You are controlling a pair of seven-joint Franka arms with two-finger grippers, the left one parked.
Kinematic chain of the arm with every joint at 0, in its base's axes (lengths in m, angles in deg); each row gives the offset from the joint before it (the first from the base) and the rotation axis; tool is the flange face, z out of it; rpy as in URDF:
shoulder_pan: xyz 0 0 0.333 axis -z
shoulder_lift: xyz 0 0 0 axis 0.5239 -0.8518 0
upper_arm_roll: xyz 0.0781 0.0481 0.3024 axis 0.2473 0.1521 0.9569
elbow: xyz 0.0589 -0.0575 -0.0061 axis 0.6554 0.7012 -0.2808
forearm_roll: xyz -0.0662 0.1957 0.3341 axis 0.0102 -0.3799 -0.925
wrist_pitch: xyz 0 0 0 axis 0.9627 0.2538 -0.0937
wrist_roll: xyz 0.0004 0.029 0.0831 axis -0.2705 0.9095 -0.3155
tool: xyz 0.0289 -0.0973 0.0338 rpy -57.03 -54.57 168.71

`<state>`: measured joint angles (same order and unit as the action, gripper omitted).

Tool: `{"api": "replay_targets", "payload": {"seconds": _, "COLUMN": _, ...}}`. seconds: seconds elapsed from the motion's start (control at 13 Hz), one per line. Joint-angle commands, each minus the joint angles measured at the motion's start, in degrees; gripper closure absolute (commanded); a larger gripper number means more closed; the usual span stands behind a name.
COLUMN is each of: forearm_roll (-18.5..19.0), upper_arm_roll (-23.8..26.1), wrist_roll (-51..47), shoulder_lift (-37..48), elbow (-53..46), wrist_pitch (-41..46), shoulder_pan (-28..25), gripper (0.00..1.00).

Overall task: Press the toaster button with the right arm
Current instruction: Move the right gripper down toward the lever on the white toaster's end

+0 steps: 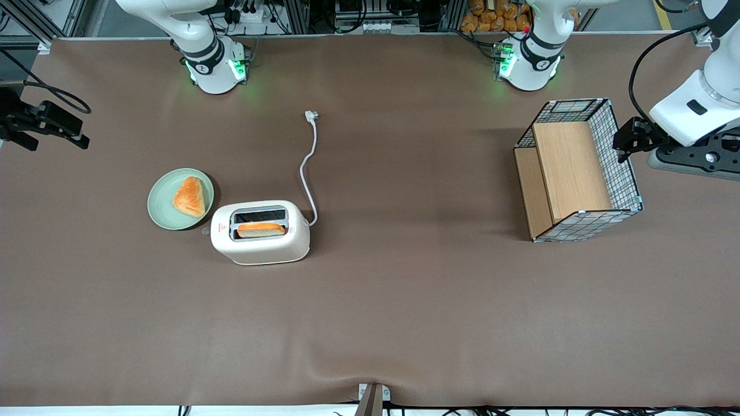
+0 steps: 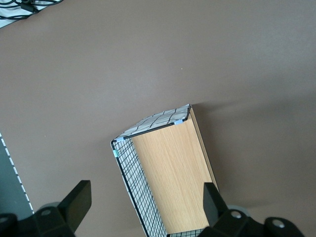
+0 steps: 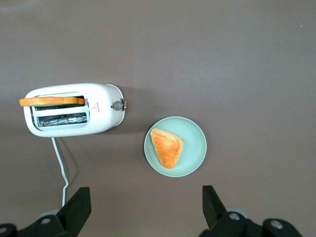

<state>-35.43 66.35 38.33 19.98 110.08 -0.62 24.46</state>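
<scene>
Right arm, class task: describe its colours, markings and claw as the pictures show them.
The right arm is white and rounded, with a black band and green lights near its base. Its claw, over the table at the working arm's end, is black, with two flat fingers, open.

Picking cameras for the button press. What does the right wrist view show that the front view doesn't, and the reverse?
Only the right wrist view shows the toaster button clearly; both show the open gripper fingers, high above the table. Only the front view shows the wire basket and the cord's plug. Both show the toaster, its bread slice, and the green plate with bread.
</scene>
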Motion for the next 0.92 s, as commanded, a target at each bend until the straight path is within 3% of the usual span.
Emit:
{"api": "replay_targets", "payload": {"seconds": 0.0, "forearm_roll": -0.7, "upper_arm_roll": 0.1, "wrist_roll": 0.0, "shoulder_lift": 0.6, "elbow": -0.5, "wrist_pitch": 1.9, "shoulder_pan": 0.3, "gripper": 0.0}}
{"api": "replay_targets", "payload": {"seconds": 0.31, "forearm_roll": -1.4, "upper_arm_roll": 0.3, "wrist_roll": -0.6, "shoulder_lift": -2.2, "elbow": -0.7, "wrist_pitch": 1.1, "shoulder_pan": -0.2, "gripper": 0.0}}
{"api": "replay_targets", "payload": {"seconds": 0.62, "forearm_roll": -12.1, "upper_arm_roll": 0.2, "wrist_roll": -0.8, "shoulder_lift": -7.8, "elbow": 4.6, "wrist_pitch": -6.9, "shoulder_pan": -0.7, "gripper": 0.0}}
{"api": "replay_targets", "payload": {"seconds": 0.77, "forearm_roll": -15.2, "upper_arm_roll": 0.2, "wrist_roll": -0.7, "shoulder_lift": -10.0, "elbow": 8.6, "wrist_pitch": -13.5, "shoulder_pan": -1.0, "gripper": 0.0}}
{"api": "replay_targets", "payload": {"seconds": 0.85, "forearm_roll": -15.9, "upper_arm_roll": 0.2, "wrist_roll": -0.5, "shoulder_lift": -11.5, "elbow": 9.4, "wrist_pitch": -16.0, "shoulder_pan": -1.6, "gripper": 0.13}}
